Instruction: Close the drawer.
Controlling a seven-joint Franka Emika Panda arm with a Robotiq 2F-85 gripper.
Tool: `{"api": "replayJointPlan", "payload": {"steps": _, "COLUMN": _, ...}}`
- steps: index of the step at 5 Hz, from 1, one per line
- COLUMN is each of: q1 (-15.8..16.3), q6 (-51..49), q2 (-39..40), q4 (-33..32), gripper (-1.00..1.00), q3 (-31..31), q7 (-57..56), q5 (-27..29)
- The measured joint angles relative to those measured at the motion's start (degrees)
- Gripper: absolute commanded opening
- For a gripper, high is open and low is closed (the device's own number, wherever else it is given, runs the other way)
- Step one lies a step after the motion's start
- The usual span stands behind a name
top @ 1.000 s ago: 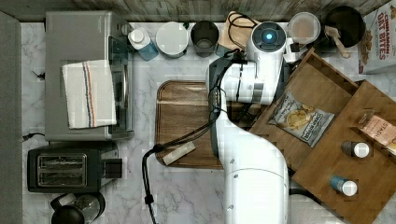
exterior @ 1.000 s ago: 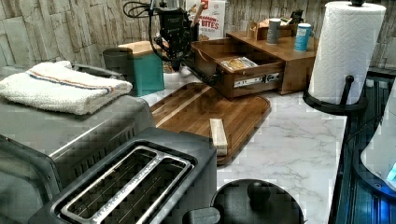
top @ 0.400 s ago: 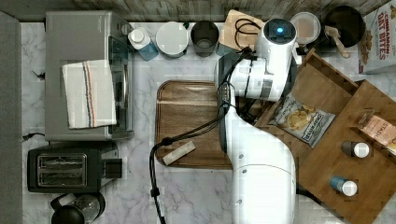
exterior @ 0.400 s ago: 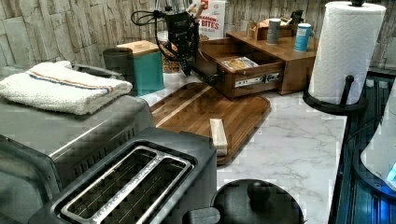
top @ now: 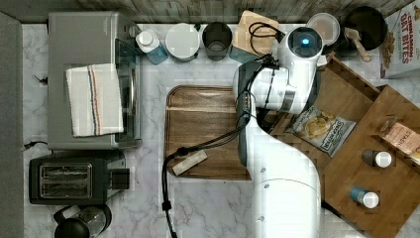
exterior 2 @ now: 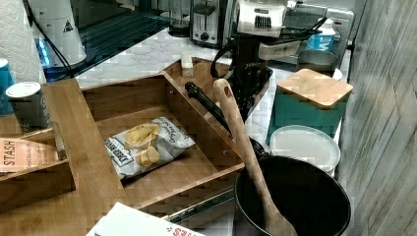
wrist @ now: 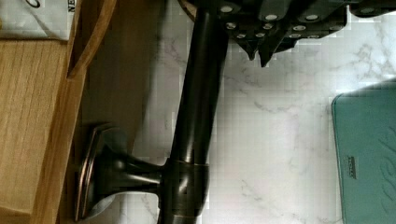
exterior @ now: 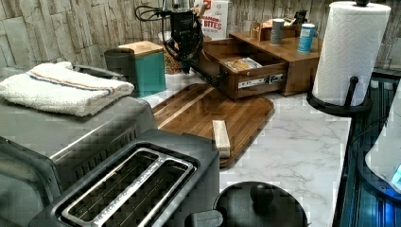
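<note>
Standing open: the drawer (exterior 2: 147, 162) is pulled out of the wooden organiser (top: 396, 163) on the marble worktop (exterior: 302, 142), a chip bag (exterior 2: 142, 145) lying in it.
Gripper: the gripper (wrist: 259, 52) hangs just beside the dark bar handle (wrist: 198, 93) on the drawer's front, fingertips close together, nothing between them.
Around: a teal canister (exterior: 149, 66) stands near the handle; a cutting board (exterior: 213, 111) lies before the drawer front.
Hidden: in the top view the arm (top: 282, 163) covers the drawer front.
Axis: in the top view the drawer runs diagonally, front toward the top view's left.
</note>
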Motion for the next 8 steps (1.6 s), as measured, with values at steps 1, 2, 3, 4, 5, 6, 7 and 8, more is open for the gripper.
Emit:
{"api": "replayJointPlan", "payload": {"steps": 1, "q1": -2.50, "q6": -2.66, "q2": -1.31, "q4": -0.28, "gripper": -1.00, "q3": 0.59, "q7": -6.83, "q5": 1.76}}
{"api": "replayJointPlan", "payload": {"steps": 2, "q1": -6.20, "q6": -3.58, "q2": -2.66, "q4": -0.28, "gripper": -1.00, "q3": 2.04, "q7": -11.69, "q5": 1.90}}
{"api": "replayJointPlan", "payload": {"steps": 3, "q1": -9.43, "q6": -6.46, "q2": -2.27, "q4": 0.95, "gripper": -1.00, "q3": 2.41, "q7": -16.59, "q5": 2.85}}
{"api": "replayJointPlan", "payload": {"steps": 4, "q1": -12.35, "q6": -6.91, "q2": -2.04, "q4": 1.23, "gripper": -1.00, "q3": 2.40, "q7": -22.16, "q5": 2.79}}
{"api": "replayJointPlan", "payload": {"steps": 5, "q1": -14.37, "q6": -7.67, "q2": -2.10, "q4": 1.12, "gripper": -1.00, "q3": 1.71, "q7": -22.80, "q5": 2.79}}
{"api": "replayJointPlan", "payload": {"steps": 6, "q1": -14.77, "q6": -6.46, "q2": -2.99, "q4": -0.62, "gripper": -1.00, "q3": -0.19, "q7": -21.46, "q5": 2.65}}
{"api": "replayJointPlan", "payload": {"steps": 7, "q1": -14.44, "q6": -3.75, "q2": -4.87, "q4": -3.86, "gripper": -1.00, "q3": -1.83, "q7": -20.28, "q5": 2.63}}
{"api": "replayJointPlan", "payload": {"steps": 8, "q1": -13.01, "q6": -1.79, "q2": -6.90, "q4": -7.16, "gripper": -1.00, "q3": -4.47, "q7": -16.09, "q5": 1.11}}
